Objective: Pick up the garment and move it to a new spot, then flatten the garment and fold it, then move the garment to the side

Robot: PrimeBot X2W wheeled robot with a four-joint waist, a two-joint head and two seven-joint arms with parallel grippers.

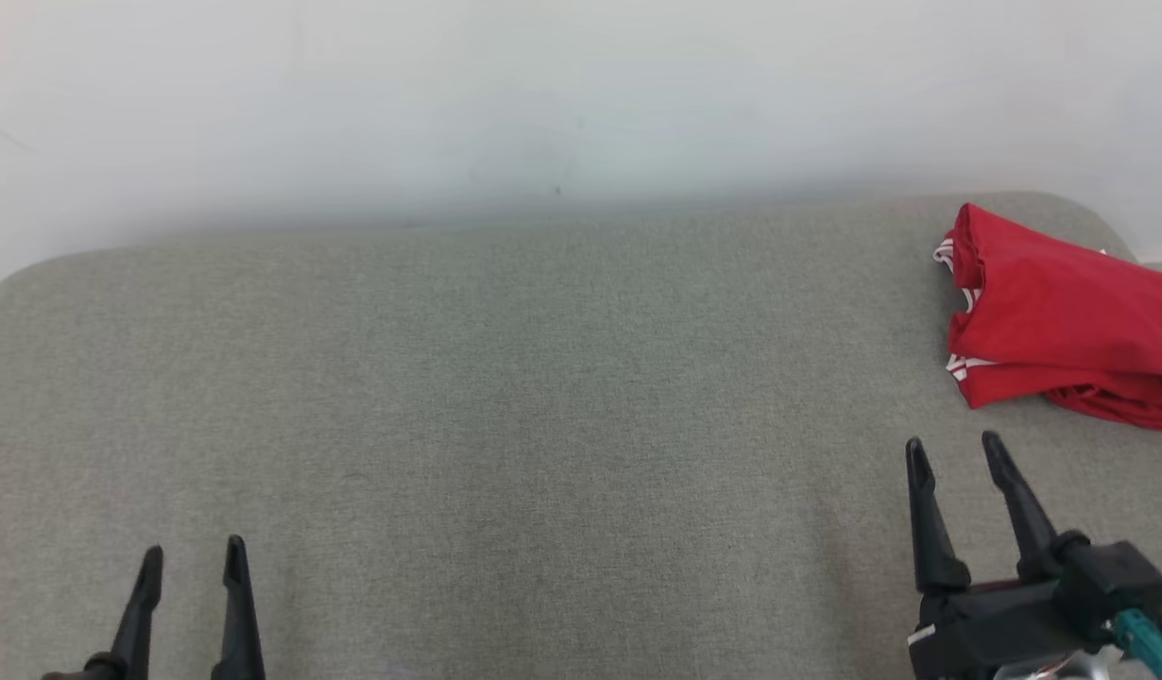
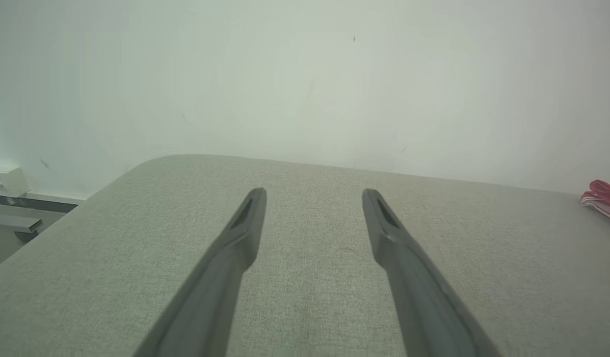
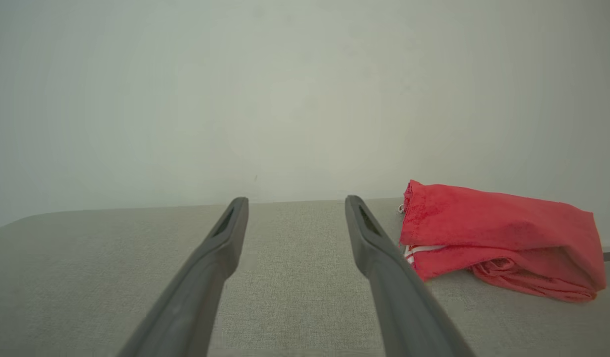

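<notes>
The garment (image 1: 1063, 321) is red with white stripes, folded into a thick bundle at the far right of the grey cushioned surface (image 1: 543, 397). In the right wrist view the garment (image 3: 498, 238) lies just right of the fingers. A red and white corner of the garment (image 2: 602, 198) shows at the right edge of the left wrist view. My right gripper (image 1: 954, 451) is open and empty, a little in front of the garment and apart from it. Far to the left, my left gripper (image 1: 194, 557) stands open with nothing between its fingers.
A pale wall (image 1: 543, 94) rises right behind the surface. Its rounded corners show at the far left and far right. Past the left edge, a white box (image 2: 7, 179) sits on a low ledge.
</notes>
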